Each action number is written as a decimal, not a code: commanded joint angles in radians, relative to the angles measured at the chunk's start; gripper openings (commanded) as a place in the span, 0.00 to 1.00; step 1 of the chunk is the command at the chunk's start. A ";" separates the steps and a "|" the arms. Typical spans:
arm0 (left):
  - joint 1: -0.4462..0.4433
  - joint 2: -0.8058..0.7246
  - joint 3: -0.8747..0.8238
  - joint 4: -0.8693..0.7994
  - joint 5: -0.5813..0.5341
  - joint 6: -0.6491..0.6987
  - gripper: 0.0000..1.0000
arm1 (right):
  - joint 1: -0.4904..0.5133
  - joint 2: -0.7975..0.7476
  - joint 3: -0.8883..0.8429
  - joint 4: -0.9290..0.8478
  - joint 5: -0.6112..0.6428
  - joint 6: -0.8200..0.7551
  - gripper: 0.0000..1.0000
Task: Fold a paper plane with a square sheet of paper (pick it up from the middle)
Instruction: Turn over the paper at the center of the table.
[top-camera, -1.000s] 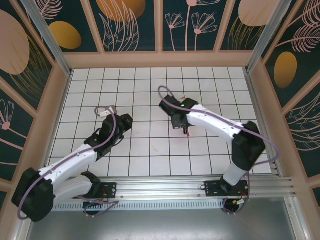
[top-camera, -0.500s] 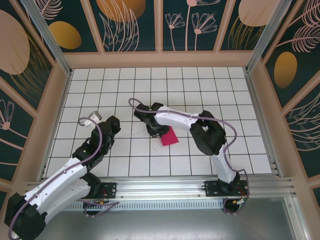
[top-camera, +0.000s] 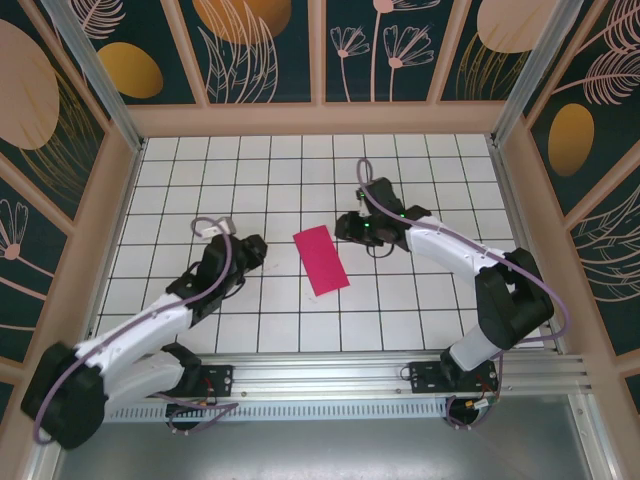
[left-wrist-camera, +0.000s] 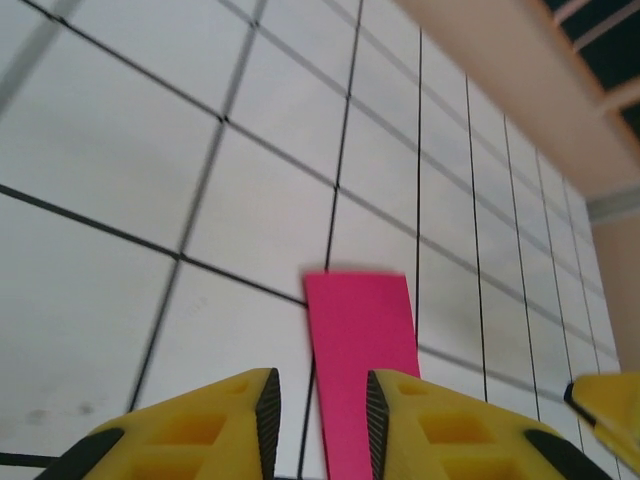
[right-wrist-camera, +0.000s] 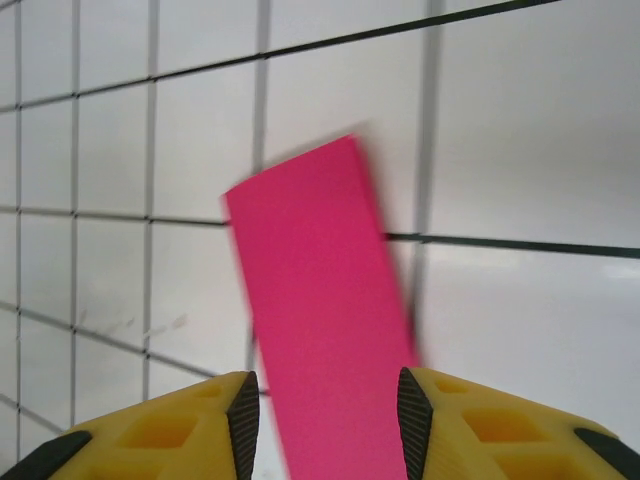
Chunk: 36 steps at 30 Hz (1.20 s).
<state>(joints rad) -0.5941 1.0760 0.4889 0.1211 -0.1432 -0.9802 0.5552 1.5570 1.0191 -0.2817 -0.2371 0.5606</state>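
Looking at the overhead frame's left, I see my left tool (top-camera: 254, 250) with its jaws slightly apart, gripping nothing. At centre, the pink sheet of paper (top-camera: 321, 260) lies flat on the counter (top-camera: 420, 300) as a narrow, tilted rectangle. My right tool (top-camera: 345, 228) is also parted and empty, just beside its upper corner.

White grid table (top-camera: 200, 170) w/ pink paper (top-camera: 321, 259) near ctr
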 joint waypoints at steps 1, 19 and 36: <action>0.006 0.212 0.097 0.157 0.274 0.020 0.28 | -0.077 0.004 -0.109 0.189 -0.183 0.010 0.44; 0.003 0.585 0.220 0.198 0.237 -0.065 0.27 | -0.118 0.296 -0.015 0.359 -0.439 -0.048 0.42; 0.002 0.699 0.260 0.212 0.284 -0.077 0.29 | -0.077 0.377 0.015 0.361 -0.514 -0.065 0.38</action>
<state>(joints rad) -0.5949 1.7416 0.7212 0.3260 0.1257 -1.0428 0.4698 1.9335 1.0237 0.0566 -0.7120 0.5205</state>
